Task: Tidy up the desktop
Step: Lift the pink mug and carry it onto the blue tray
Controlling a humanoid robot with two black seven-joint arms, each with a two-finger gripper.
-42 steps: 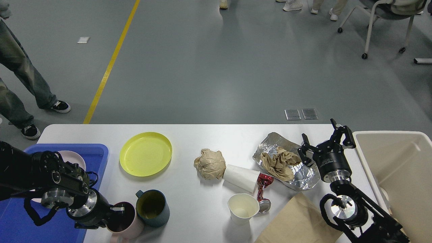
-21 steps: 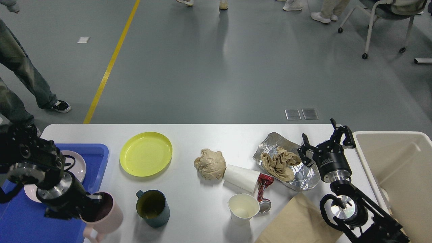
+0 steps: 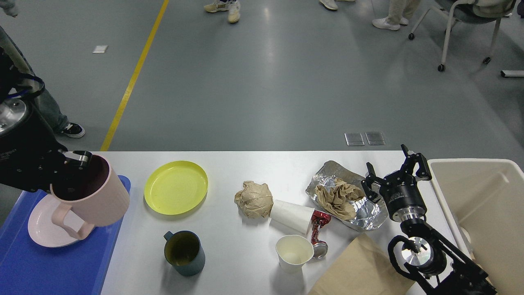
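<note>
The white desktop carries a yellow plate, a dark green mug, a crumpled brown paper ball, a tipped white paper cup, an upright white cup, a crushed red can, foil with crumpled paper and a brown paper bag. My left gripper is shut on the rim of a pink mug, held high over the blue tray. My right gripper is open and empty beside the foil.
A pink plate lies in the blue tray. A beige bin stands at the desktop's right end. People's legs and a chair are on the floor beyond the table.
My left gripper lifted the pink mug from beside the green mug and carried it left and up, over the blue tray. The right arm has not moved.
</note>
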